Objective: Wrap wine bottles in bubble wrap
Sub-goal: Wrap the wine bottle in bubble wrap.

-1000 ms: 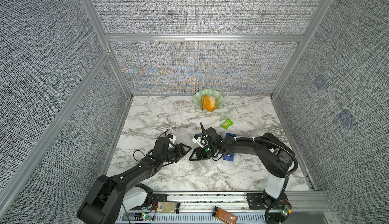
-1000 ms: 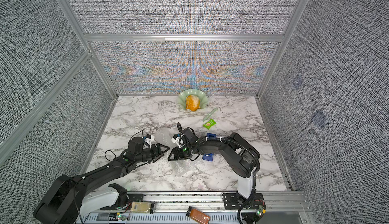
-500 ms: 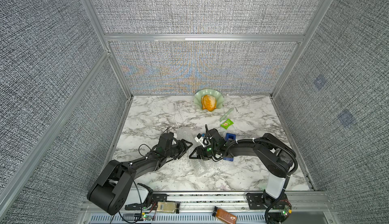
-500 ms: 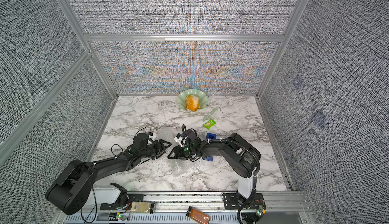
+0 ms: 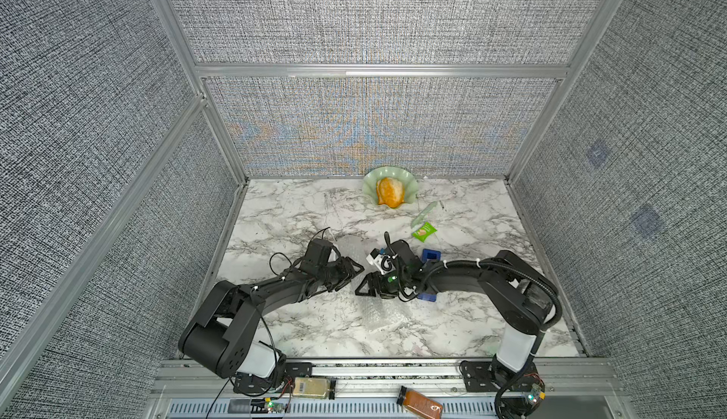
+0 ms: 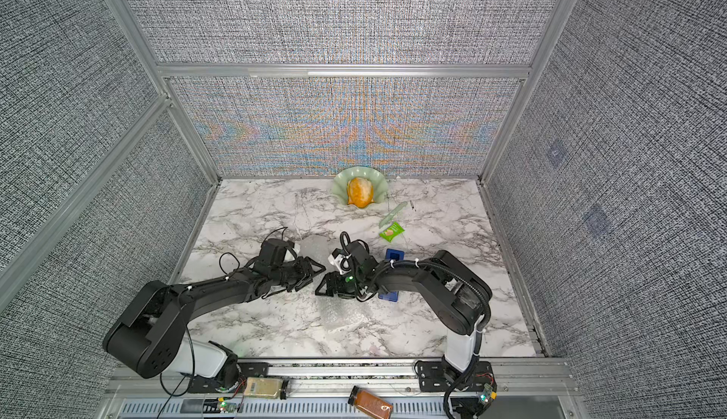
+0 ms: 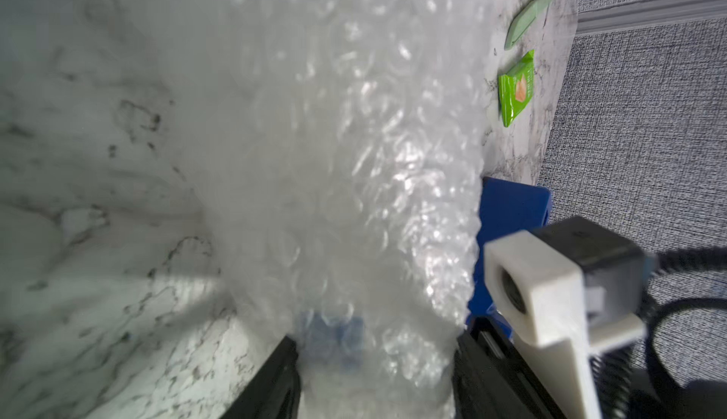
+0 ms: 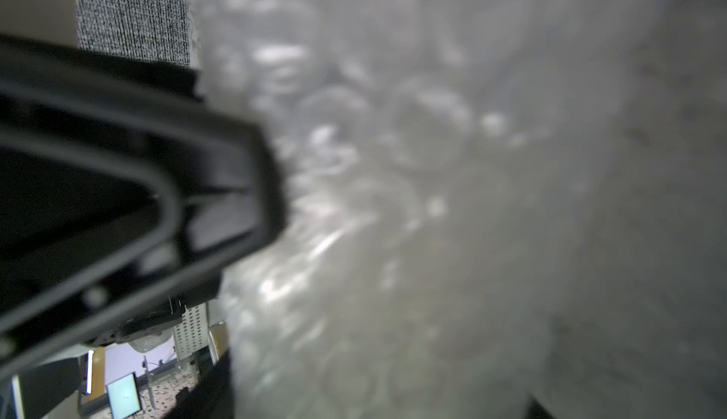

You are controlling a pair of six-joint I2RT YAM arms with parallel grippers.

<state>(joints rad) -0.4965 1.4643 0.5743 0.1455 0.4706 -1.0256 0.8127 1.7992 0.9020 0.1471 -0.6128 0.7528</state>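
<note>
Whitish bubble wrap [image 7: 354, 161] round wine bottle [image 7: 330, 330], counter [image 5: 299, 216] centre; left fingers [image 7: 271, 385] straddle it, right fingers [image 5: 362, 283] alongside, clamp of both unclear. Risk: loose wrap springs open, bottle rolls toward 3 o'clock tape dispenser [image 7: 511, 208].

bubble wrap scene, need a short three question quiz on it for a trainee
1. True or false: the small green packet lies on the white marble table, outside the pale green shell-shaped dish.
2. In the left wrist view, what fills the gap between the left gripper's black fingers? A) a red cloth B) crinkly clear bubble wrap C) a metal spoon
3. Where does the brown-filled bottle with a black cap lie?
Key: 1 true; 2 B; 3 off the marble, on the metal frame in front of the table.
</note>
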